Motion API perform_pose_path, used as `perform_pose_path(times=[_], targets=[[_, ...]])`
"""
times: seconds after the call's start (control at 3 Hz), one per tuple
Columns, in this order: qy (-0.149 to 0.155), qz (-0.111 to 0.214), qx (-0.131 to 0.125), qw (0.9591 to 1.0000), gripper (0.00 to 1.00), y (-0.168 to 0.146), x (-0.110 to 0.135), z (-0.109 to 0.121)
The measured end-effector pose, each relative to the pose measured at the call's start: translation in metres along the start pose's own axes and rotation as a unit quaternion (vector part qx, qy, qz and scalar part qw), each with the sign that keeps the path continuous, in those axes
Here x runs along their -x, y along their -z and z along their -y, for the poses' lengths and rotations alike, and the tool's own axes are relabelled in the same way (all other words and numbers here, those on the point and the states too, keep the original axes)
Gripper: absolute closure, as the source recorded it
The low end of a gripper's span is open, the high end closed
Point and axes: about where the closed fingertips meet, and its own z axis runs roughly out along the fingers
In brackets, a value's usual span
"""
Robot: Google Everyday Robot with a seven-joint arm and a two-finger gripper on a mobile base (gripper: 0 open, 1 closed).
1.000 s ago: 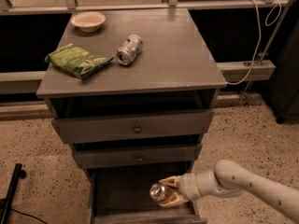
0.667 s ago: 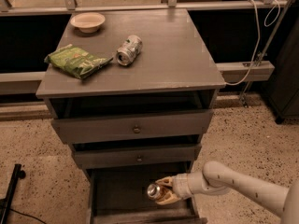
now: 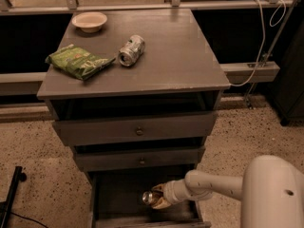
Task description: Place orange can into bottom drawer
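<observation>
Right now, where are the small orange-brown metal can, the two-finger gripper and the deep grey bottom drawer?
orange can (image 3: 148, 197): camera view, shiny silver top.
gripper (image 3: 157, 200): camera view, between fingertips, inside the drawer, gripping the can.
bottom drawer (image 3: 114, 194): camera view, bare inner floor.

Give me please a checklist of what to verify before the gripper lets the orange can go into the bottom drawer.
1. Bottom drawer pulled open: ok.
2. Orange can held in the gripper, which is shut on it: ok.
3. Gripper and can low inside the open drawer, not beside it: ok.
4. Can resting on the drawer floor: cannot tell, it is dark there.
5. Spot under the can free of other things: cannot tell.
6. Arm below the front of the middle drawer: ok.
</observation>
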Motion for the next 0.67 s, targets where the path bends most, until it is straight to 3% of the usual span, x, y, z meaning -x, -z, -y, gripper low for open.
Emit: perform_pose_path(times=[0.33, 0.67], targets=[[-0.024, -0.037, 0.002, 0.999, 1.0, -0.04, -0.031, -0.002], [-0.06, -0.023, 0.0, 0.998, 0.78, -0.073, -0.059, -0.004]])
